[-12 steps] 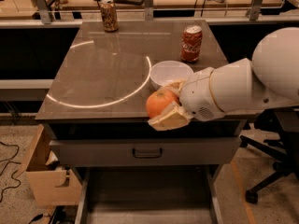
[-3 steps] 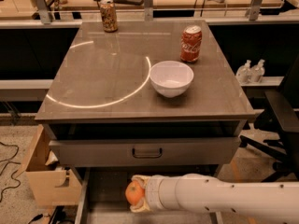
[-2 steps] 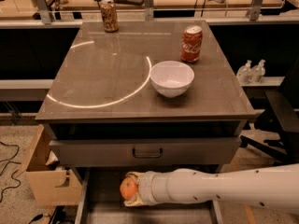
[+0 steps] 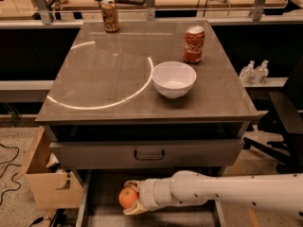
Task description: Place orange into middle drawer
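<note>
End effector tight on orange, low inside open middle drawer, below drawer front.

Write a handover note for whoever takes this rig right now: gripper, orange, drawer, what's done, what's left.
Gripper: reached low into the open middle drawer from the right, closed around the orange.
Orange: in the gripper, inside the drawer's outline near its left half. I cannot tell whether it touches the floor.
Middle drawer: pulled out, below the closed drawer front.
Done: orange carried down into the drawer.
Left: set it on the floor if needed, open the fingers, withdraw the arm.
White bowl and red soda can sit on the tabletop, not involved.
</note>
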